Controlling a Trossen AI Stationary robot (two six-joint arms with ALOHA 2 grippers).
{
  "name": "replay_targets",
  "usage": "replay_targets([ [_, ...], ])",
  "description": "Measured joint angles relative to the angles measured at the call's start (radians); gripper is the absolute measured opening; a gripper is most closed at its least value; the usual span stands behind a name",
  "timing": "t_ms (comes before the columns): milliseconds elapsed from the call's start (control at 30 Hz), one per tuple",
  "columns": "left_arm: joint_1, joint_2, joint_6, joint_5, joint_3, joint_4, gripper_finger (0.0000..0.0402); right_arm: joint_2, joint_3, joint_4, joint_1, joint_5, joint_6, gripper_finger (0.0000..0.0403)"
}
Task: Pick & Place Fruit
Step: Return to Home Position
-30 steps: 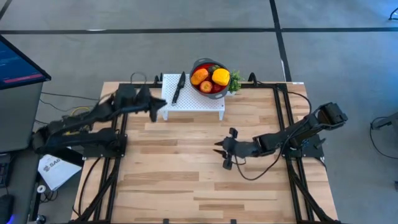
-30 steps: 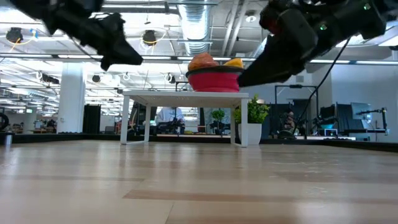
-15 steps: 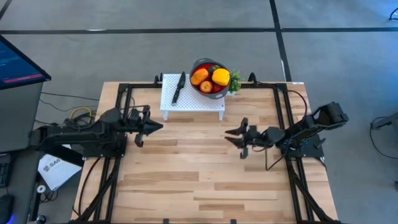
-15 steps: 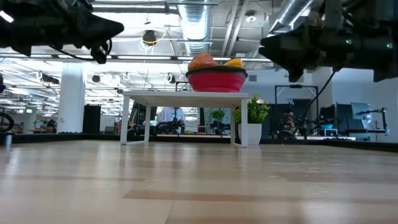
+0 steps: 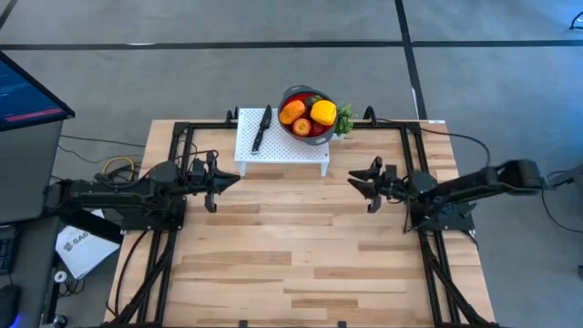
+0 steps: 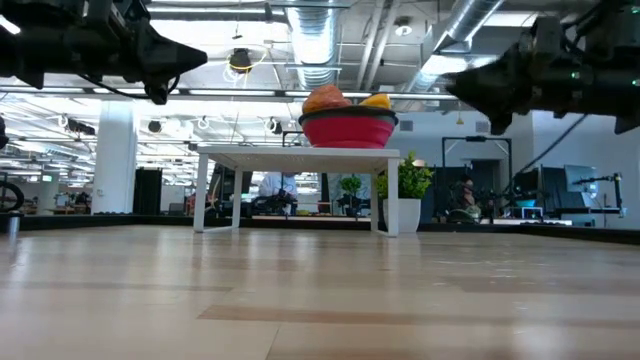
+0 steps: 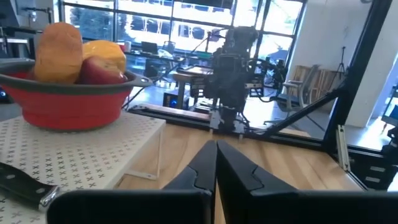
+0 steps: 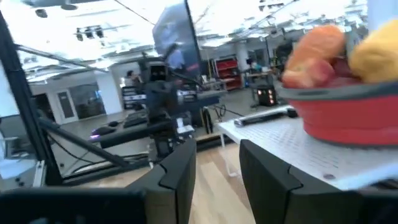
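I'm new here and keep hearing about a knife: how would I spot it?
Past the left claw and the right claw, at the wooden table's far edge, stands a white perforated shelf. On its left part lies the knife, beside the red bowl of fruit. It is the only slim, black, flat thing there; its neighbours are round and bright.

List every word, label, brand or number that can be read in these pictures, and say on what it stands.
White object on the floor left of the table: dark print, too small to read.
Monitor screen at the far left: lines of text, too small to read.
White shelf, red bowl, black knife: no lettering shows.
Nothing can be quoted.
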Motion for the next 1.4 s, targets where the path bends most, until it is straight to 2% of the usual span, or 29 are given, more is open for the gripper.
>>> replay_targets([
  [133, 0.000, 0.000, 0.000, -0.014, 0.000, 0.001, 0.0004, -0.165, 0.002, -0.296, -0.057, -0.042, 0.036, 0.0118],
  [367, 0.001, 0.001, 0.000, -0.064, 0.000, -0.001, 0.0005, -0.489, 0.002, -0.639, -0.118, -0.253, 0.034, 0.0118],
  [467, 0.001, 0.001, 0.000, -0.069, 0.000, -0.001, 0.0004, -0.634, 0.002, -0.809, -0.132, -0.313, 0.031, 0.0118],
  [633, 0.001, 0.001, 0.000, -0.077, 0.000, -0.001, 0.0004, -0.879, 0.017, -1.165, -0.136, -0.326, 0.030, 0.0118],
  [733, 0.001, 0.001, 0.000, -0.090, 0.000, -0.002, 0.0004, -1.012, 0.038, -1.305, -0.132, -0.328, 0.017, 0.0118],
  [767, 0.001, 0.001, 0.000, -0.092, 0.000, -0.002, 0.0004, -1.048, 0.043, -1.321, -0.127, -0.336, 0.006, 0.0118],
  [867, 0.002, 0.001, -0.005, -0.094, 0.000, -0.002, 0.0004, -1.050, 0.056, -1.352, -0.101, -0.375, -0.014, 0.0118],
  [1067, 0.002, 0.020, -0.030, -0.096, 0.000, 0.001, 0.0004, -1.035, 0.050, -1.346, 0.009, -0.367, 0.043, 0.0106],
  [1300, 0.002, 0.074, -0.034, -0.126, 0.000, 0.002, 0.0004, -1.048, 0.001, -1.228, 0.199, -0.163, -0.047, 0.0060],
  [1400, 0.002, 0.095, -0.042, -0.129, 0.000, 0.008, 0.0004, -1.048, 0.000, -1.223, 0.250, -0.126, -0.093, 0.0044],
])
